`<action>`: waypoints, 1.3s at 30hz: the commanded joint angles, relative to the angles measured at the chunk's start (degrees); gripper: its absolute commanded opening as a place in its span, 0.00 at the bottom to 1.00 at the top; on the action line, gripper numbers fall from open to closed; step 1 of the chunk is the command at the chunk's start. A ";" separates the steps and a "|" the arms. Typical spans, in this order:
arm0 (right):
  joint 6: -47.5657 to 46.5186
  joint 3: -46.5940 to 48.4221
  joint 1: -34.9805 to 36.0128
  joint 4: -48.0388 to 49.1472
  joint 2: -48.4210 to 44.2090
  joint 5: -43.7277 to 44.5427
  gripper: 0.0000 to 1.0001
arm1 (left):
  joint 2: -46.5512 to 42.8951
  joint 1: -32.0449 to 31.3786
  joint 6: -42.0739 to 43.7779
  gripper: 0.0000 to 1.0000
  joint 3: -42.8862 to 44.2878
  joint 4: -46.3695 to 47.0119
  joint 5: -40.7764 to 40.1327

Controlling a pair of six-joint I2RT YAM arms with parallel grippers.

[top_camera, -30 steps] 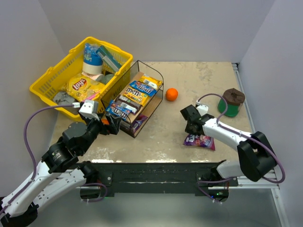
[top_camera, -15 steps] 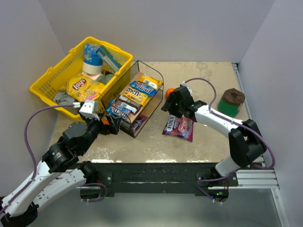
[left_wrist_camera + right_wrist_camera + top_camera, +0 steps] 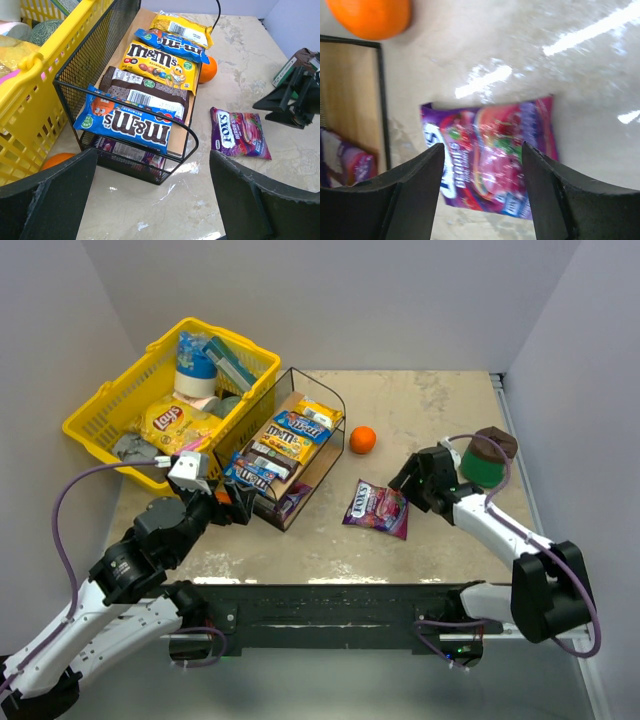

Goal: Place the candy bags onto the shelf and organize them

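Observation:
The shelf stands left of centre, its slanted top board covered by a row of candy bags: yellow, blue, a yellow M&M's bag, a brown one and a blue M&M's bag. A purple packet lies on the lower tier. A purple Fox's candy bag lies flat on the table right of the shelf. My right gripper hovers open just right of it, holding nothing. In front of the shelf, my left gripper is wide open and empty.
A yellow basket with a Lay's bag and other items sits behind and left of the shelf. An orange lies beside the shelf's right end. A green cup with a brown lid stands far right.
My right gripper carried the purple Fox's bag left toward the shelf, opened and let it go on the table, then drew back to the right. The left arm stayed still.

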 commanded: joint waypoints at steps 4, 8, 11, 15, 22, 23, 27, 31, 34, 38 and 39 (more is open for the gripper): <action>-2.81 -4.80 -0.35 -1.03 -5.03 1.26 0.68 | 0.89 -0.10 1.03 0.99 1.82 1.45 -0.52; -2.82 -6.82 -0.79 -0.24 -4.33 -0.07 0.68 | 0.71 -0.10 1.03 1.00 2.08 1.45 -0.43; -1.42 -9.81 -1.67 2.04 -4.06 -1.56 0.67 | 0.54 -0.19 0.86 1.00 2.08 1.10 -0.43; 0.25 -13.85 -2.64 4.60 -4.94 -2.27 0.66 | 0.19 -0.10 0.68 1.00 1.99 0.75 -0.60; 1.75 -19.04 -2.73 9.43 -4.77 -6.91 0.62 | 0.54 -0.18 0.50 0.99 1.64 1.19 -0.34; 1.92 -19.48 -2.73 11.00 -4.76 -7.71 0.61 | 0.80 -0.19 0.50 1.00 1.64 1.19 -0.17; 2.54 -20.36 -2.73 11.28 -5.20 -9.21 0.46 | 1.06 -0.10 0.42 1.00 1.55 1.37 -0.08; 2.37 -18.79 -2.73 6.89 -6.35 -6.75 0.19 | 0.80 -0.10 0.42 0.99 1.64 1.37 0.01; 2.10 -17.73 -2.73 5.13 -6.87 -6.66 0.11 | 0.62 -0.18 0.33 0.99 1.46 1.37 -0.08; 2.63 -17.46 -2.73 5.30 -10.29 -8.68 0.00 | 0.80 -0.10 0.24 1.00 1.55 2.15 0.27; 2.89 -17.29 -2.81 5.65 -11.26 -10.51 0.00 | 0.97 -0.18 0.33 1.00 1.46 2.42 0.28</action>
